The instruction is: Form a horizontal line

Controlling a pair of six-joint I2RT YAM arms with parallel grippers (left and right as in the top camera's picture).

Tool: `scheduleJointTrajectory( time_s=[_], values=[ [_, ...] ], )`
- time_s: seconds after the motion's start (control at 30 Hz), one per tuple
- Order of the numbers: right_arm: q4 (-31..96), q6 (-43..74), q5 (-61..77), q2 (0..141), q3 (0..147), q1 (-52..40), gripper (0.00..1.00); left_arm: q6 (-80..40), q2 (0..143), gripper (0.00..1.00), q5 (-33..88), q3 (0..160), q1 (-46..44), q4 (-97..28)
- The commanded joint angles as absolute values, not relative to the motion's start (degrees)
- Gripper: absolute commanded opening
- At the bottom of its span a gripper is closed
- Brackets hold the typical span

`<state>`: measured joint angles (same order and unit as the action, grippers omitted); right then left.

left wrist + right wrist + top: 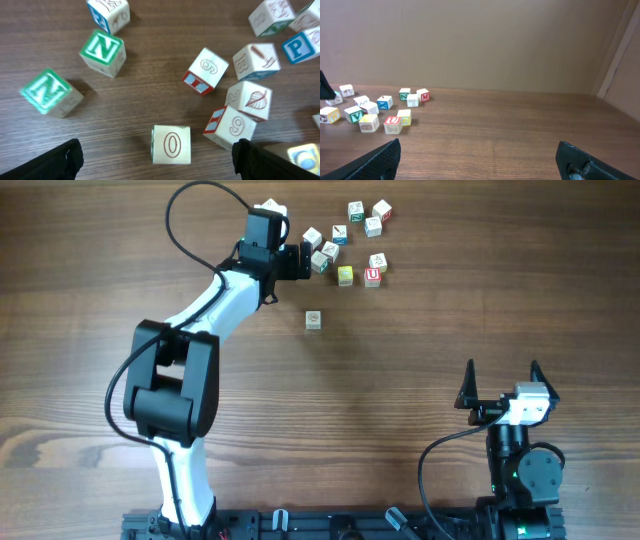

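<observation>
You see green-faced N cube (102, 50), pale O cube (171, 144) lettered red, blue-faced P cube (302, 46), dark-brown woodgrain table (150, 75).

even soft indoor light, faint sheen on the wooden table (420, 360), short soft shadows beside the cubes (50, 95), left wrist view sharp, right wrist view slightly soft

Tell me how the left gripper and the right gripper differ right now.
The left gripper is reached out over the scattered cubes, while the right gripper sits close to its own base, far from them. In its wrist view the left gripper frames an O cube between its fingers; the right gripper has only bare table in front of it. Both are open and hold nothing.
</observation>
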<state>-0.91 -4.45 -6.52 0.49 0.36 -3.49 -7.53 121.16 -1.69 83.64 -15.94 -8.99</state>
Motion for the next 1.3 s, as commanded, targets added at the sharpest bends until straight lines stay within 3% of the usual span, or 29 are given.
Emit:
scheduleJointTrajectory(
  time_s=[0.0,0.57,0.77,1.03,1.27],
  values=[
    [-1.13,-5.17,-7.64,0.58,0.3,-3.57,1.0,-6.17,123.68,0.98,-0.62,84.29,-15.64,-6.96],
    [-1.13,-5.17,-7.64,0.58,0.3,-3.57,1.0,-0.64,127.33,0.85,-0.67,84.29,-15.9,-1.5],
    [-1.13,-5.17,-7.64,0.58,0.3,-3.57,1.0,-0.21,127.59,0.72,-0.67,84.27,-15.9,-1.45],
    [-1.13,-5.19,-7.64,0.58,0.3,-3.57,1.0,-0.21,130.19,0.8,-0.64,84.27,-15.9,0.12],
    [-1.15,-5.19,-7.64,0.58,0.3,-3.57,1.0,-0.23,130.21,0.69,-0.67,84.29,-16.01,2.04]
  ],
)
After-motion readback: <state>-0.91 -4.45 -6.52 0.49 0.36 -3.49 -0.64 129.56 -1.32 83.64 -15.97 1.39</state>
